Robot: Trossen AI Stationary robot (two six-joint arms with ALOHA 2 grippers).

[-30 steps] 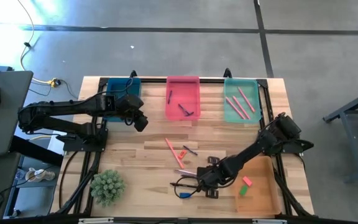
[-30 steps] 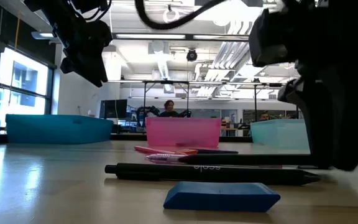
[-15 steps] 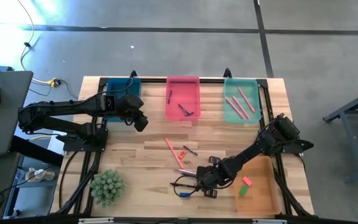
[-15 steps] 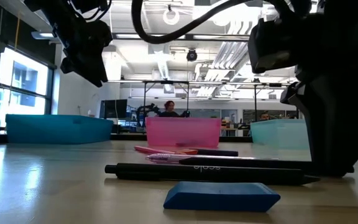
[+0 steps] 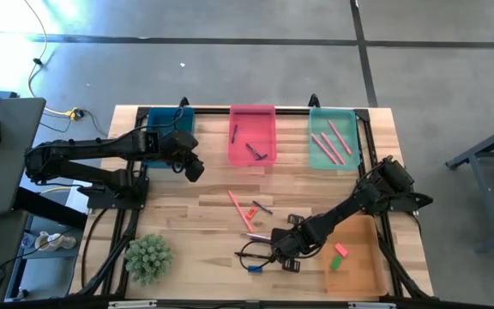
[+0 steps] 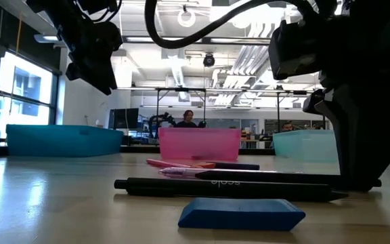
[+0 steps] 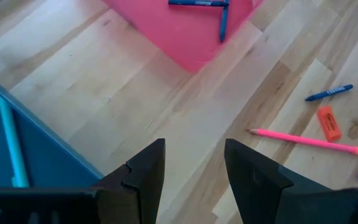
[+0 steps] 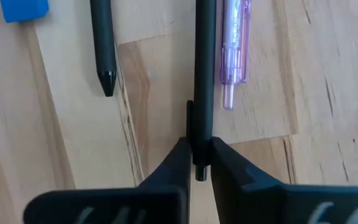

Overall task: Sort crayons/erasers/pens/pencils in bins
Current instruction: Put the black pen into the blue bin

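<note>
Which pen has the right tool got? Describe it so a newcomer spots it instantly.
Start at the orange bin at the table's near right corner; just left of it loose pens lie clustered. The right tool is shut on the middle black pen, between a purple translucent pen and another black pen.

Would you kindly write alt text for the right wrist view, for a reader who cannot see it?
The right gripper is shut on a black pen lying on the wooden table. A purple translucent pen lies beside it on one side, another black pen on the other, and a blue eraser shows at the picture's edge.
</note>
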